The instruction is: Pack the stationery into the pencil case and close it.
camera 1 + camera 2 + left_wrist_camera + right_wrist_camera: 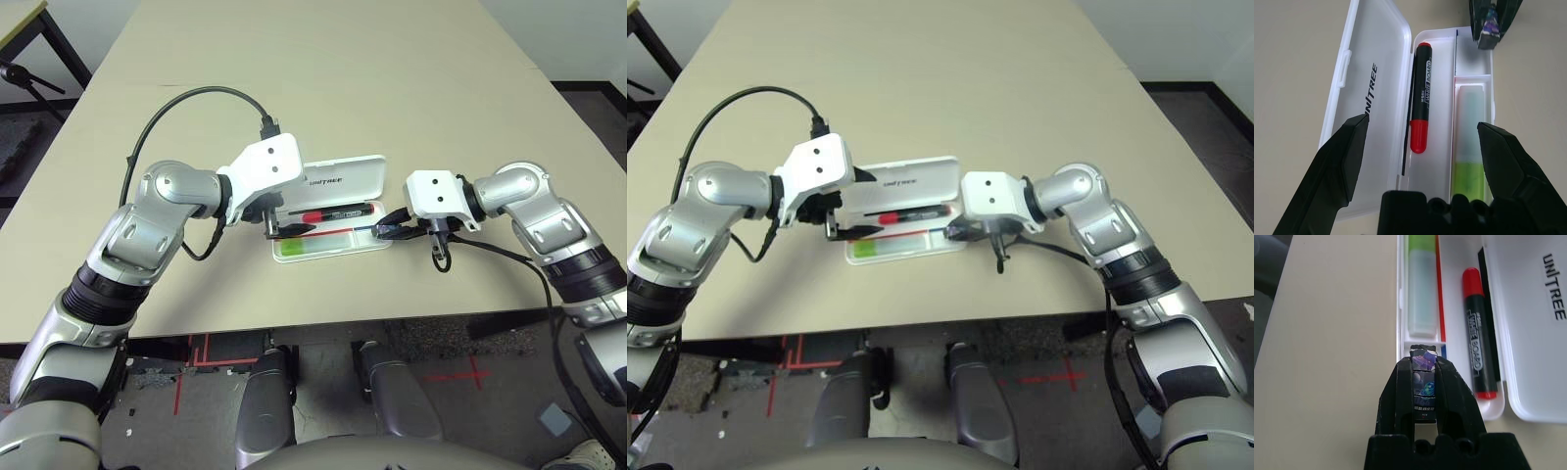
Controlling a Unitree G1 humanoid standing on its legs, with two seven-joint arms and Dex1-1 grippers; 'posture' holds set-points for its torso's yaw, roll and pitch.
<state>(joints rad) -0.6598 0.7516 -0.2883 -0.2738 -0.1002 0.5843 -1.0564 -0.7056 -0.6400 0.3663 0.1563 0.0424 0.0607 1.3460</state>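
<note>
We pinch small dark piece (1424, 382) in right jaws (1424, 363): light, stiff, slippery; left jaws (1422, 139) wide over pencil case (1371, 73).

**Listener:** What is hidden from you?

**Robot:** My left gripper (277, 228) and its white wrist housing cover the left end of the open pencil case (345, 176), so the green end of the green-and-white bar (315, 244) is partly out of sight. In my left wrist view that bar runs off behind my own black fingers (1337, 171).

**Listener:** And the small piece?

**Robot:** My right gripper (1424, 363) is clamped on it, so the small dark piece (1423, 382) shows as a narrow strip between the pads. Its printing is too small to read. From the head views it is too small to make out.
</note>
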